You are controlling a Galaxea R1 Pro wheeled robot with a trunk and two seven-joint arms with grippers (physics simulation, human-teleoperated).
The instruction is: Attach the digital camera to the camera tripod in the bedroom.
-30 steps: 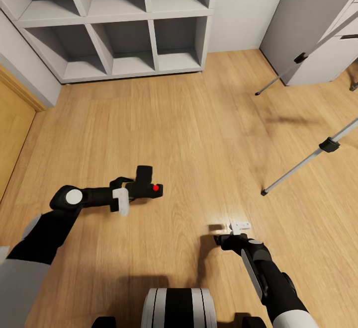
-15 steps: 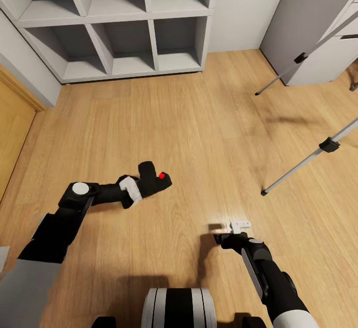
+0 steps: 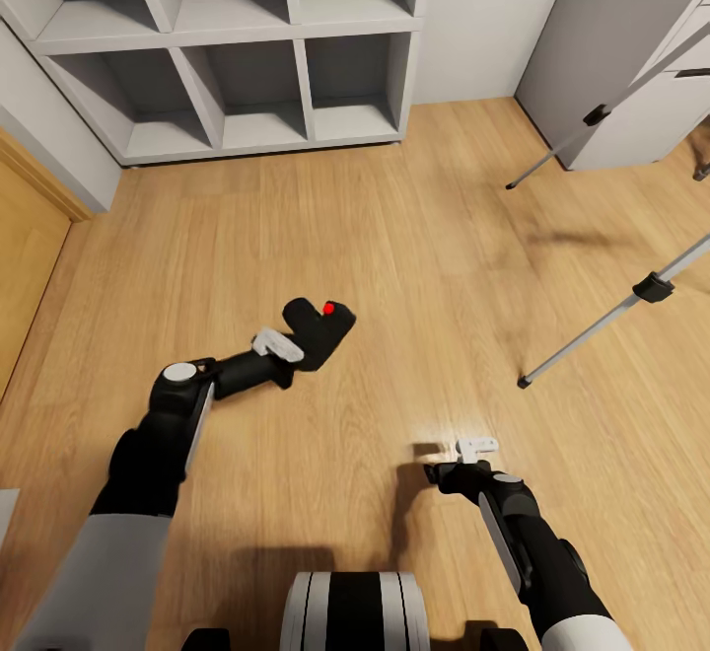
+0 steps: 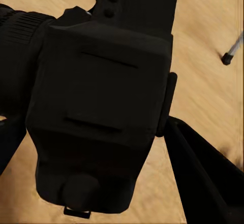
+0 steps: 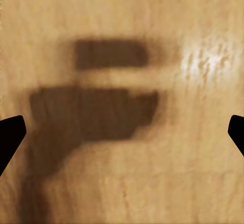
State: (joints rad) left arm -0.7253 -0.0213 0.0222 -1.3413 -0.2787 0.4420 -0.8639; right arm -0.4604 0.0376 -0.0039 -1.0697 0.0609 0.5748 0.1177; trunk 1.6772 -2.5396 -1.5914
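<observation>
The digital camera, black with a red button on top, is held above the wood floor left of centre in the head view. My left gripper is shut on it. In the left wrist view the camera's black body sits close in front, with a dark finger on each side of it. Two silver legs of the camera tripod slant in from the right edge, and one foot appears past the camera. My right gripper hangs low over the floor, open and empty, its fingertips wide apart.
Grey cubby shelves stand against the far wall. A wooden door is at the left edge, and a grey cabinet stands behind the tripod at the right. Bare plank floor lies between the camera and the tripod legs.
My left arm has carried the camera forward and to the right, turning it so the red button faces up. The right arm and tripod have not moved.
</observation>
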